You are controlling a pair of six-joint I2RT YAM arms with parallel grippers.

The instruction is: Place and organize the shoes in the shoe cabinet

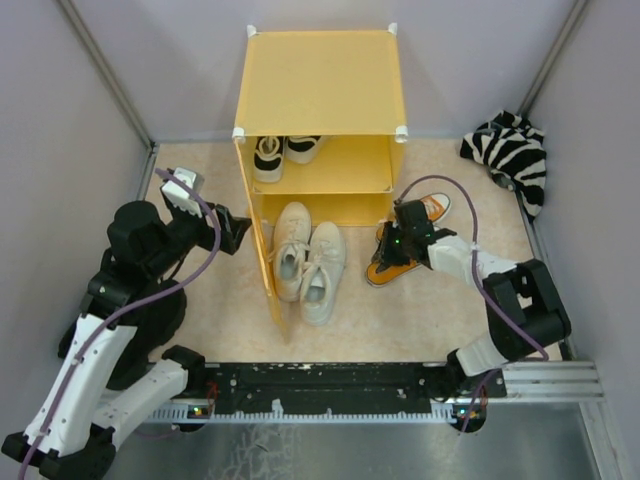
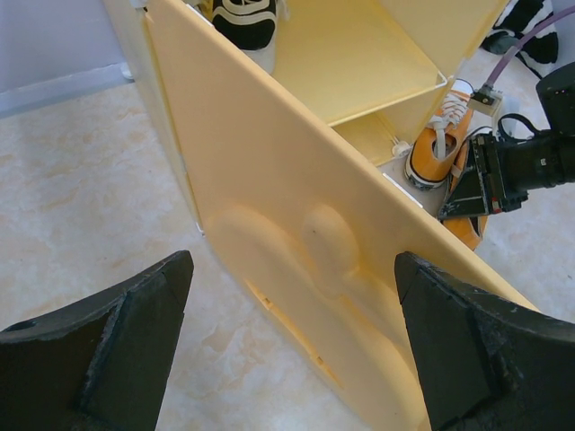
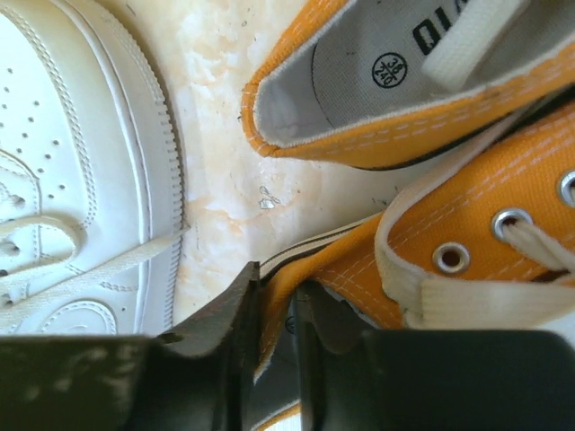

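Writing: the grey insole (image 3: 377,81) of one orange shoe carries "38" in a circle. The black letters beside it are half under a lace and not readable.
Orange shoes (image 1: 385,270): two, on the worktop (image 1: 400,320), just right of the cabinet (image 1: 320,85).
White shoes (image 1: 305,260): two, side by side in front of the cabinet, beside its open door (image 2: 296,233).
Black shoes (image 1: 268,158): two, on the inner shelf.
Right hand (image 3: 277,292): low over the orange shoes, narrow; it seems to pinch the canvas wall of one.
Left hand (image 2: 292,265): wide, facing the door's outer side, holding nothing.
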